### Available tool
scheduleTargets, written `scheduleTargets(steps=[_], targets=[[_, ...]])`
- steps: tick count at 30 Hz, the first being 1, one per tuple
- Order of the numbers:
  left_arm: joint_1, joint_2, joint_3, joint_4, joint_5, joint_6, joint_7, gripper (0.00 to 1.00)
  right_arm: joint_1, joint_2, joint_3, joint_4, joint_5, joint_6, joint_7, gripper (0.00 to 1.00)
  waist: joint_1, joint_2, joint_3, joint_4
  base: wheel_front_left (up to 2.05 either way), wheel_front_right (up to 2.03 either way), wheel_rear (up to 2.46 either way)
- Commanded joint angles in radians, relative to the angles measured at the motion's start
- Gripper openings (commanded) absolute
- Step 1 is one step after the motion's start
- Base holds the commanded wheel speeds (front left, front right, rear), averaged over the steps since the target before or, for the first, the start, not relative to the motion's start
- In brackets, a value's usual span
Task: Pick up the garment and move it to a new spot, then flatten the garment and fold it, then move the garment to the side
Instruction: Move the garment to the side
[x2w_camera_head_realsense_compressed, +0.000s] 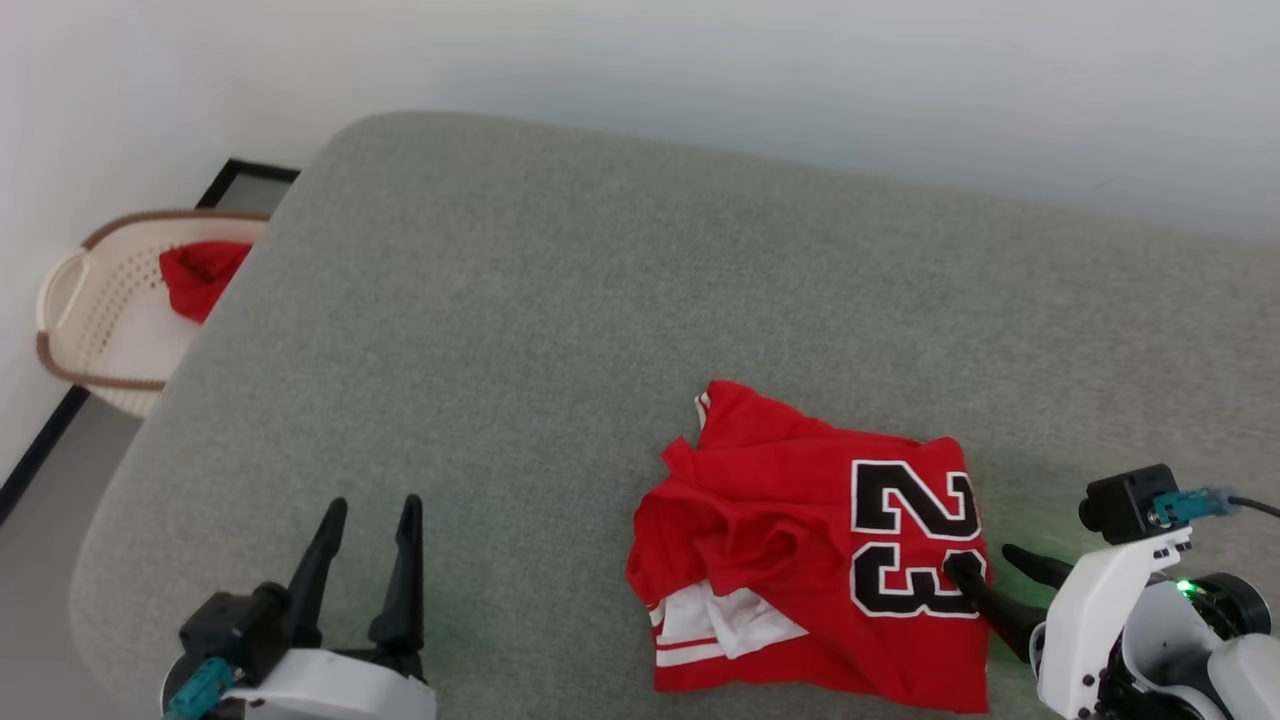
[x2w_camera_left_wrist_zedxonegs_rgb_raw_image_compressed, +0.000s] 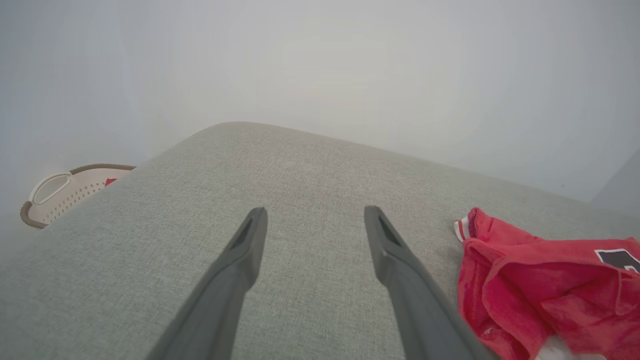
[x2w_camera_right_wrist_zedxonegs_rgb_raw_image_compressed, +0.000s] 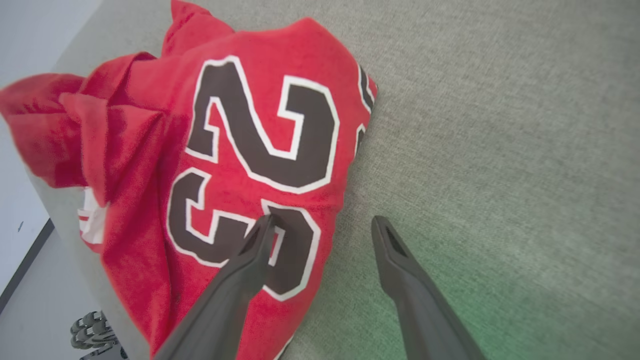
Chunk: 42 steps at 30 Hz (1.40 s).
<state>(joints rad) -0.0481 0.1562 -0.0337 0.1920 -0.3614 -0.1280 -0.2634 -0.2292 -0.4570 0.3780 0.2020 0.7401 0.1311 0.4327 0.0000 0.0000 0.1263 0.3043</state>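
The garment (x2w_camera_head_realsense_compressed: 800, 540), a red jersey with a black-and-white "23" and white sleeve trim, lies crumpled on the grey cushioned surface (x2w_camera_head_realsense_compressed: 600, 300) at the lower right. My right gripper (x2w_camera_head_realsense_compressed: 985, 568) is open at its right edge; one finger lies over the number, the other over bare cushion beside it. In the right wrist view the garment (x2w_camera_right_wrist_zedxonegs_rgb_raw_image_compressed: 240, 150) spreads ahead of my right gripper (x2w_camera_right_wrist_zedxonegs_rgb_raw_image_compressed: 322, 225). My left gripper (x2w_camera_head_realsense_compressed: 373, 512) stands open over bare cushion, well left of the jersey. In the left wrist view my left gripper (x2w_camera_left_wrist_zedxonegs_rgb_raw_image_compressed: 315, 215) holds nothing, with the garment (x2w_camera_left_wrist_zedxonegs_rgb_raw_image_compressed: 530, 285) to its right.
A cream laundry basket (x2w_camera_head_realsense_compressed: 90, 330) holding a plain red cloth (x2w_camera_head_realsense_compressed: 200, 275) sits on the floor beyond the cushion's left edge. A pale wall runs behind the surface. The basket (x2w_camera_left_wrist_zedxonegs_rgb_raw_image_compressed: 60, 192) also appears at left in the left wrist view.
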Motion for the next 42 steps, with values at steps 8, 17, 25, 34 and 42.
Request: scheduleTargets(steps=[8,17,25,34,42], targets=[[-0.037,-0.020,-0.011,0.007,-0.008,-0.004,0.000,1.00,-0.035,0.045,0.004,0.070,0.026,-0.001,0.100,1.00,0.0000,0.0000,0.058,0.029,0.00,0.00,0.00],[-0.052,-0.025,-0.019,0.022,-0.016,-0.004,0.000,1.00,-0.070,0.070,0.046,0.152,0.004,-0.001,0.192,0.00,0.0000,0.0000,0.063,0.036,0.00,0.00,0.00],[-0.051,-0.021,-0.014,0.033,-0.025,-0.003,0.000,1.00,-0.099,0.053,0.051,0.144,0.024,-0.001,0.205,0.00,0.0000,0.0000,0.052,0.034,0.00,0.00,0.00],[-0.042,-0.015,-0.009,0.030,-0.028,-0.003,0.000,1.00,-0.160,-0.001,0.030,0.067,0.020,-0.001,0.186,0.00,0.0000,0.0000,0.029,0.003,0.00,0.00,0.00],[-0.047,-0.008,-0.013,0.034,-0.023,-0.003,0.000,1.00,-0.204,-0.049,0.030,-0.004,0.013,-0.001,0.210,0.00,0.0000,0.0000,0.006,-0.042,0.00,0.00,0.00]])
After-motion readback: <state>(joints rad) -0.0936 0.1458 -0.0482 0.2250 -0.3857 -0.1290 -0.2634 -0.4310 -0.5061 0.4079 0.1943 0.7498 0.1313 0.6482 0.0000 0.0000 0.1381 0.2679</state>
